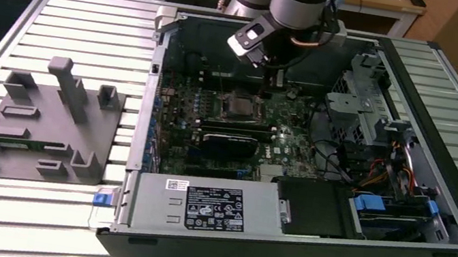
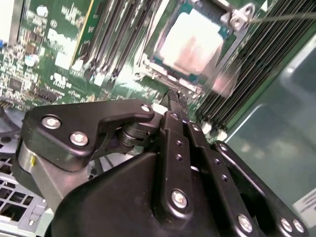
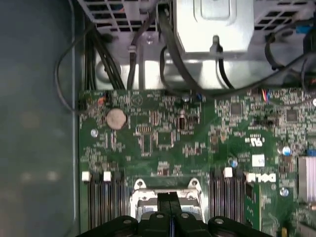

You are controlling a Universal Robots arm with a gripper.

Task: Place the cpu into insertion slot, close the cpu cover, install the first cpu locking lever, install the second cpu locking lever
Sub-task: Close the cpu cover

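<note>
The cpu [image 2: 190, 42], a flat square with a pale silvery top, lies in the insertion slot [image 1: 237, 106] on the green motherboard inside the open computer case. The cpu cover [image 2: 232, 19], a thin metal frame, lies around the chip's edges, and a thin metal lever rod [image 2: 284, 17] runs off from its tab. My gripper [image 2: 174, 98] hovers just above the socket's edge, black fingers pressed together with nothing between them. The first wrist view has the fingertips [image 3: 163, 200] over the socket frame [image 3: 140, 185]. In the exterior view the gripper [image 1: 266, 78] hangs a little behind the socket.
Long black memory slots [image 2: 123, 34] flank the socket. Cables [image 3: 173, 59] and a metal drive cage [image 1: 355, 114] crowd the exterior view's right of the case; the power supply [image 1: 207, 208] sits at the front. A grey fixture [image 1: 46, 120] rests on the slatted table [image 1: 90, 17].
</note>
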